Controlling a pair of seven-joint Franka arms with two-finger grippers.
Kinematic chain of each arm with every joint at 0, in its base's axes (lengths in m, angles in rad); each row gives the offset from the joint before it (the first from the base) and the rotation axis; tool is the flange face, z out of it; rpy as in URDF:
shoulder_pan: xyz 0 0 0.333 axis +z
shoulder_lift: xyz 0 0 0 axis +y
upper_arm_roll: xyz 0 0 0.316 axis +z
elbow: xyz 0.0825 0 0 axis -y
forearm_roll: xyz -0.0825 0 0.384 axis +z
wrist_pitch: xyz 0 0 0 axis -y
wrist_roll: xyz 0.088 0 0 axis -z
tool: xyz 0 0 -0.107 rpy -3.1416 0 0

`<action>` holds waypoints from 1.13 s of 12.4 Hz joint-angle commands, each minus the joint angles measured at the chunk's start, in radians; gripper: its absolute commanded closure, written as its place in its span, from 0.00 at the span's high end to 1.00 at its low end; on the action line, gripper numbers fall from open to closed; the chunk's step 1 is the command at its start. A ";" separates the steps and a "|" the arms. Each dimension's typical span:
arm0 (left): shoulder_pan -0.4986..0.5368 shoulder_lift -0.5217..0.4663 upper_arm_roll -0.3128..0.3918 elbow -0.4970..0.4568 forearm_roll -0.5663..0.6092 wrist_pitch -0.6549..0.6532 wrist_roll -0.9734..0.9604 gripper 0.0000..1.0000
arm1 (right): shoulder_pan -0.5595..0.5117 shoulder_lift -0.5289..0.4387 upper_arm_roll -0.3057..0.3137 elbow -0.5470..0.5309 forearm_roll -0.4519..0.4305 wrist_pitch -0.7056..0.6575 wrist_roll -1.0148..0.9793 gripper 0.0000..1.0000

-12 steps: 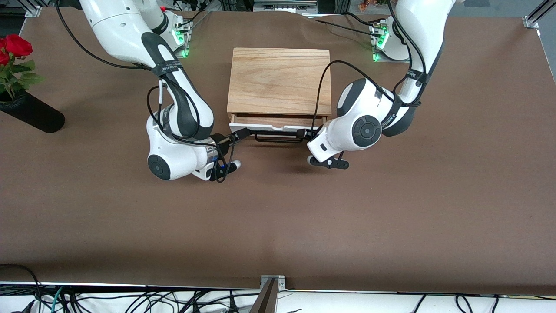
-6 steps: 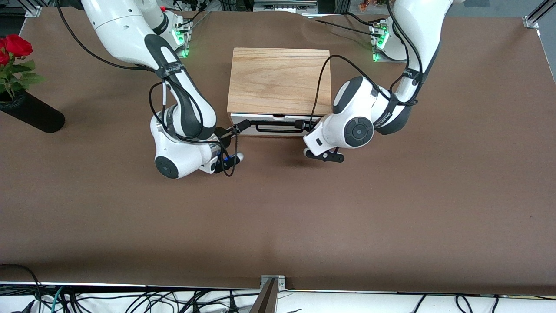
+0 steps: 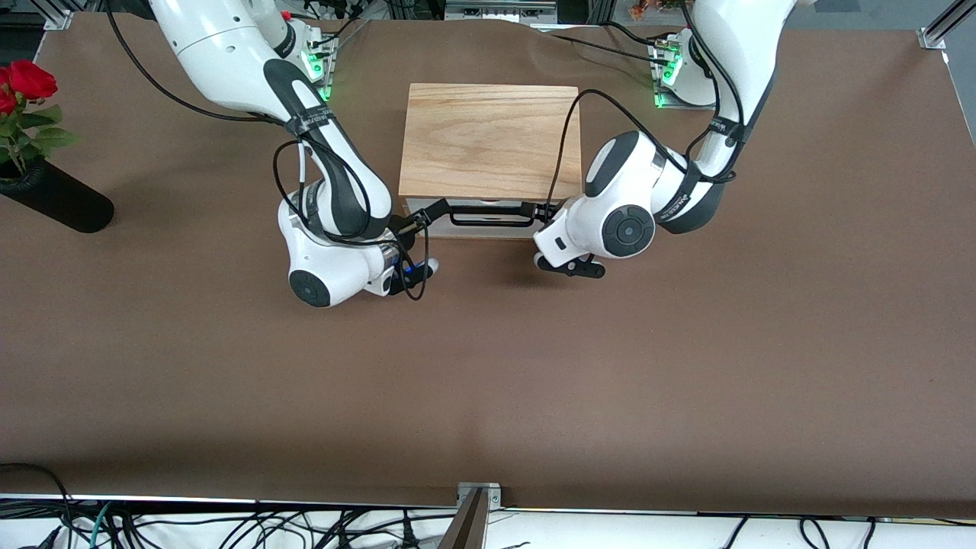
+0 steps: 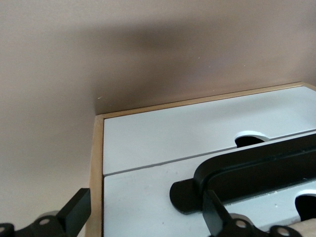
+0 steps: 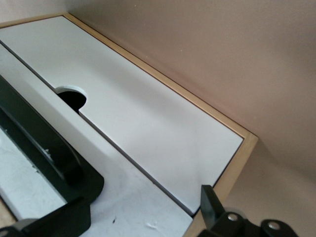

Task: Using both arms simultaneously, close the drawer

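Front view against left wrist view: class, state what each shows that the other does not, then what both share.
Only the front view shows both arms, the right gripper at the handle's end toward the right arm, the box top and a rose in a black vase. Only the left wrist view shows two white panels, one above the other, each with a notch; the drawer lies flush in the frame. Both show the handle and the left gripper, fingers spread, at it.

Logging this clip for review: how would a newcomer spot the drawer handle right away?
Find the oak box in the middle of the brown table. On its white front, facing the camera, sits the handle, between the right gripper and left gripper. It is the only thin black loop there.
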 commanded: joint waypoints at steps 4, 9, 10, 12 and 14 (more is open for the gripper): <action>0.045 -0.040 0.007 0.054 0.011 -0.054 0.018 1.00 | -0.078 -0.016 -0.032 0.136 -0.024 -0.004 -0.028 1.00; 0.133 -0.037 0.014 0.248 0.297 -0.051 0.018 1.00 | -0.179 -0.024 -0.113 0.256 -0.138 0.059 -0.293 1.00; 0.140 -0.044 0.016 0.259 0.389 -0.051 0.016 1.00 | -0.190 -0.035 -0.142 0.272 -0.171 0.050 -0.310 1.00; 0.156 -0.104 0.016 0.262 0.536 -0.053 0.016 1.00 | -0.187 -0.087 -0.182 0.287 -0.203 -0.005 -0.288 1.00; 0.218 -0.179 0.007 0.262 0.535 -0.086 0.024 1.00 | -0.157 -0.207 -0.202 0.267 -0.348 -0.044 -0.155 1.00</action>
